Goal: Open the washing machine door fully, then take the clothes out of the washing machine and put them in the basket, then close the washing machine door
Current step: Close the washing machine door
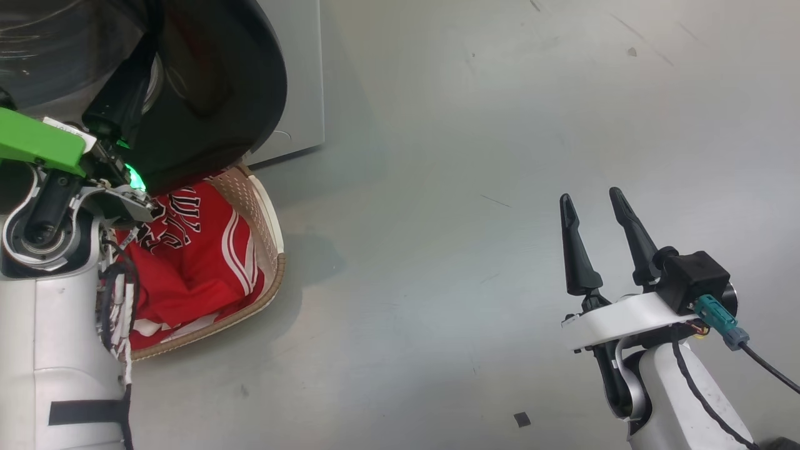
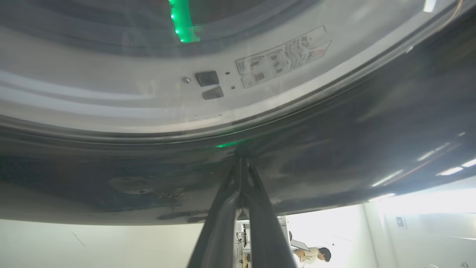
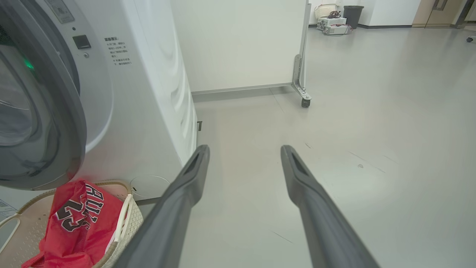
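Note:
The washing machine door (image 1: 237,94) shows its glossy black rim at the upper left, above the basket (image 1: 275,275). My left gripper (image 2: 241,158) is shut, and its fingertips press against the door's black rim (image 2: 334,156). Through the glass, the washing machine (image 2: 148,100) front shows its latch hole and a label. The red clothes (image 1: 194,262) lie in the cream basket, partly hidden by my left arm (image 1: 56,250). My right gripper (image 1: 590,200) hangs open and empty over bare floor, far right of the basket. The right wrist view has the washing machine (image 3: 148,111), the door (image 3: 70,111), the basket (image 3: 111,183) and the clothes (image 3: 78,223), left of my right gripper (image 3: 245,149).
A white partition on casters (image 3: 305,102) stands behind the machine. A dark bin (image 3: 351,15) and some boxes sit far back. A person (image 2: 316,255) sits in the distance. Grey floor (image 1: 469,250) stretches to the right of the basket.

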You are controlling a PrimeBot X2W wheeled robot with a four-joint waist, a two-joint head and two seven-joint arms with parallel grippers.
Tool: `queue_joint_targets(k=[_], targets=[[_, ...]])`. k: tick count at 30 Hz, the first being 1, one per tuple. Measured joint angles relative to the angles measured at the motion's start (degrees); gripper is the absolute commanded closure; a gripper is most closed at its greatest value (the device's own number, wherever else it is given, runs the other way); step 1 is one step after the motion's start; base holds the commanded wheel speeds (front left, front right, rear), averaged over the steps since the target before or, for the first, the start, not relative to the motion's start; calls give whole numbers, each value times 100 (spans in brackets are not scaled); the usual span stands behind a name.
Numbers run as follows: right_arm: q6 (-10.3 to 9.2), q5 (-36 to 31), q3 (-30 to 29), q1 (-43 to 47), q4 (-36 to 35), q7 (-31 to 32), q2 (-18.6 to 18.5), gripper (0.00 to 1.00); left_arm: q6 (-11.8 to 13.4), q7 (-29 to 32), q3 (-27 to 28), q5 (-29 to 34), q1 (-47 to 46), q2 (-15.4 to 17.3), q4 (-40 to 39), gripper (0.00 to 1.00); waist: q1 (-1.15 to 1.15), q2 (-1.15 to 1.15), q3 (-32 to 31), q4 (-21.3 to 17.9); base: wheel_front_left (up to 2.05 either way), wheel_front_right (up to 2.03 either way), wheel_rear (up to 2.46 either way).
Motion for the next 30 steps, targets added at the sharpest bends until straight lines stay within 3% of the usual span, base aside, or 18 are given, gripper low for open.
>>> queue_joint_targets(k=[10, 25, 27, 28, 29, 30], targets=[[0, -26, -99, 9, 4, -41, -16, 0, -47, 49, 278, -399, 674, -94, -64, 100, 0, 0, -204, 375, 0, 0, 0], [-8, -130, -259, 151, 15, -42, -158, 0, -48, -181, 508, -576, 2041, -253, -1291, 100, 0, 0, -502, 1138, 0, 0, 0], [-7, -135, -263, 184, 25, -42, -174, 0, -48, -222, 510, -578, 2220, -266, -1389, 66, 0, 0, -557, 1234, 0, 0, 0], [-7, -142, -264, 190, 31, -42, -179, 0, -48, -261, 511, -587, 2304, -270, -1459, 55, 0, 0, -586, 1279, 0, 0, 0], [-7, -142, -264, 190, 31, -42, -179, 0, -48, -261, 511, -587, 2304, -270, -1459, 21, 0, 0, -586, 1279, 0, 0, 0], [-7, -154, -263, 193, 35, -42, -180, 0, -48, -299, 519, -586, 2378, -272, -1524, 0, 0, 0, -617, 1324, 0, 0, 0]])
